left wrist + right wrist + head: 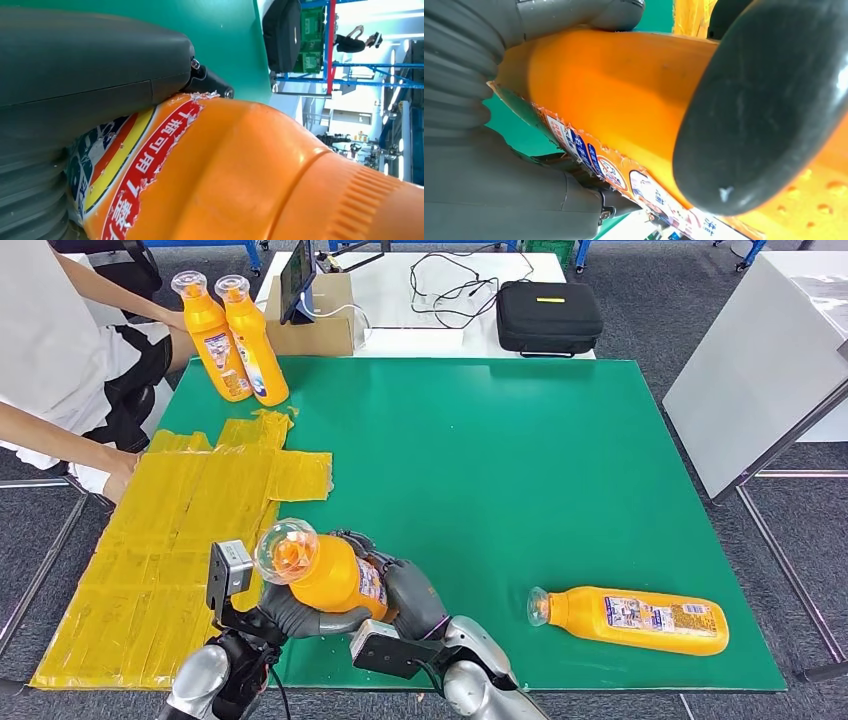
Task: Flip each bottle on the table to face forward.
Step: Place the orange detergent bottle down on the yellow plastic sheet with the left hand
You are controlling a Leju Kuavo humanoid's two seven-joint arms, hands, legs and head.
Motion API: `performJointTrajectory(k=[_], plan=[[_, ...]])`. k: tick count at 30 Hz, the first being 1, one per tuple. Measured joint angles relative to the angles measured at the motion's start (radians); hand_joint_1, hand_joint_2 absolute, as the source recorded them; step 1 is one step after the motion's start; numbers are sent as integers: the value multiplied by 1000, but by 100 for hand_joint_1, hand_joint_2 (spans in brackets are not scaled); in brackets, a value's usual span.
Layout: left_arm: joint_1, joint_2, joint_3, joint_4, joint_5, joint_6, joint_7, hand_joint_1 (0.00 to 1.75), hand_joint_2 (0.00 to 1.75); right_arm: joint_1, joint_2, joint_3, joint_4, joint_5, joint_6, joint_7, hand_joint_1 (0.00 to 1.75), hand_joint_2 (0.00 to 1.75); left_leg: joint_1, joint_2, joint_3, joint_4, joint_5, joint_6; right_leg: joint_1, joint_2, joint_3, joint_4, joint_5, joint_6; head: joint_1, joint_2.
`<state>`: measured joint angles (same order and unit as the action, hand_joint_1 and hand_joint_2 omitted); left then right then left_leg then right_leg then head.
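Head view, near edge of the green worktop (520, 470), about 7 o'clock. An orange bottle (335, 575) is lifted off the surface, clear cap tipped up toward the camera. Both hands are on it: the left hand (290, 612) cups the body from below and the left side, the right hand (412, 598) wraps the lower body from the right. Left wrist view shows the thumb (95, 60) pressed over the torn label edge; right wrist view shows a dark fingertip (769, 105) laid across the orange side. Both hands clamped on this bottle, neither free.

Judgement: the two-handed hold suits turning the bottle about its long axis so the label comes round to the front, one hand steadying while the other re-grips.

A second bottle (630, 620) lies on its side at about 5 o'clock, close to the near edge, cap pointing left. It looks to be still waiting. Two standing bottles (232, 337) sit at 11 o'clock, touching each other, by the far left corner beside a person's arm (130, 290).

Room: the worktop's centre and right are open green. A yellow taped patch (180, 530) covers the left. Set-down space lies directly ahead at 12 o'clock. The near edge is just below the held bottle, so a slip could drop it off the worktop.
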<state>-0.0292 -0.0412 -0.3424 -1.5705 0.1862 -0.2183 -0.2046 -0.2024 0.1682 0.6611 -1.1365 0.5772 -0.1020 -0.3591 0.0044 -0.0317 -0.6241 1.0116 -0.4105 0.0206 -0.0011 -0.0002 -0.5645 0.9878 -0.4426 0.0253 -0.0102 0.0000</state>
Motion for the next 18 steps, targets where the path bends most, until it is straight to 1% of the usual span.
performJointTrajectory(k=[5,11,12,15,16,18], plan=[[0,0,-1,-1,-4,12,-12,175,175,0,0,3,6,-11,-12,-3,175,175,0,0,0,0,0,0,0,0,0,0,0,0,0,0],[0,2,-6,-21,-48,18,-39,175,175,15,-3,-7,-20,-16,-70,-9,175,175,0,0,0,0,0,0,0,0,0,0,0,0,0,0],[0,2,-6,-27,-52,19,-42,175,175,18,-5,-11,-31,-19,-72,-9,165,175,0,0,0,0,0,0,0,0,0,0,0,0,0,0],[0,3,-7,-41,-60,22,-48,175,175,24,-8,-19,-55,-26,-76,-12,34,175,0,0,0,0,0,0,0,0,0,0,0,0,0,0],[0,3,-7,-45,-70,28,-53,175,175,29,-9,-24,-63,-29,-82,-17,0,175,0,0,0,0,0,0,0,0,0,0,0,0,0,0],[-1,7,-1,-61,-106,59,-68,175,175,49,-15,-43,-96,-51,-101,-34,0,175,0,0,0,0,0,0,0,0,0,0,0,0,0,0]])
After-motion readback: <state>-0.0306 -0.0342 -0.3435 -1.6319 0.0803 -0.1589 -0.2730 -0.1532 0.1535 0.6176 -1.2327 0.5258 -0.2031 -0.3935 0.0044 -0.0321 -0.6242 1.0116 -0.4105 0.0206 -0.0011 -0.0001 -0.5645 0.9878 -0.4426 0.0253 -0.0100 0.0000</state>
